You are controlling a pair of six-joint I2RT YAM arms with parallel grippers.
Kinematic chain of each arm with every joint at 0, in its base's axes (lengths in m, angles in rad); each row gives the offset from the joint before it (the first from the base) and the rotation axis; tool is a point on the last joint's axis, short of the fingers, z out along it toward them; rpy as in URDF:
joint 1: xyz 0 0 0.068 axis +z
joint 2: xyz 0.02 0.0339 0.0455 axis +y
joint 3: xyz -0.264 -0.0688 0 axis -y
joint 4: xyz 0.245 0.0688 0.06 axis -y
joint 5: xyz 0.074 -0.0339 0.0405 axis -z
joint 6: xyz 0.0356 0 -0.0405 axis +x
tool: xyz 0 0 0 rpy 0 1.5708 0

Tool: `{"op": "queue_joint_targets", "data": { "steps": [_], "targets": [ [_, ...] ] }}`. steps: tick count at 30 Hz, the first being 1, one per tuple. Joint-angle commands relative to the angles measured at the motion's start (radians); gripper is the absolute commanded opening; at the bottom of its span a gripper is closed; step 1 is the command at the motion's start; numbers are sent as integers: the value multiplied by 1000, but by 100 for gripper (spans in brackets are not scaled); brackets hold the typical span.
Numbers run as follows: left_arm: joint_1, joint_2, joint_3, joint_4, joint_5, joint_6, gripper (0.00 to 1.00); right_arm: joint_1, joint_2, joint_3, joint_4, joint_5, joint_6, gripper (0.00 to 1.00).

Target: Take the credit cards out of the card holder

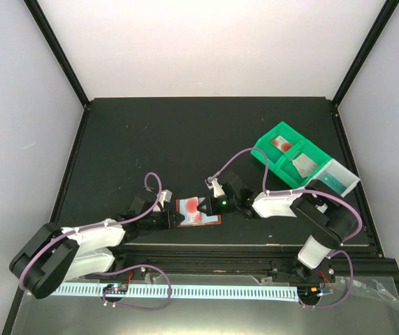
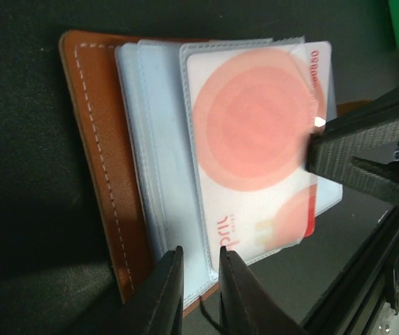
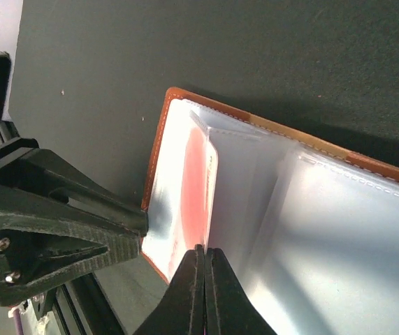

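Card holder [image 2: 98, 160] is lying open flat on the counter [image 1: 150, 132], sandwiched right between your two grippers, so you're set up pretty nicely imo. Your left gripper [image 2: 200, 259] is down to a narrow gap, fingers either side of the near edge of the pale plastic sleeves. That looks like it's pinning the holder in place. Your right gripper [image 3: 202, 252] is squeezed almost completely together, tips right at the edge of the white credit card [image 2: 255, 139] with the red circles. Looks to me like it has that edge pinched, though the wrist view is too tight to swear it isn't grabbing the sleeve too.

The bit that matters: the card's long axis runs straight away from the left gripper. The right gripper comes in across that, on the long edge where the card pokes out of its sleeve a little. So from the right gripper the card sits dead ahead of the fingertips. My guess is the pull wants to go straight back along the right gripper's own fingers, away from the holder, with the left one just hanging on. Right arm is clearly the one for the card. If the sleeve drags along, the whole holder could twist out of the left pinch, so go slow.
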Motion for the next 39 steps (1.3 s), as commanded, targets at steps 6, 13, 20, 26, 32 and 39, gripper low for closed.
{"op": "queue_joint_targets", "data": {
  "steps": [6,13,20,26,32,39],
  "targets": [
    [-1,-63,105,-116,-38,48,24,-2,74,37,38,-88,27,1],
    [-1,74,148,-67,-22,63,25,-2,106,68,37,-96,60,6],
    [-1,177,159,-83,-44,45,17,-4,127,53,73,-97,80,1],
    [-1,187,148,-109,-70,30,13,-4,127,26,126,-134,83,10],
    [-1,139,131,-133,-97,18,10,-19,114,-10,179,-139,91,1],
    [1,106,146,-228,-150,46,9,-24,118,-19,210,-165,112,2]
  ]
}}
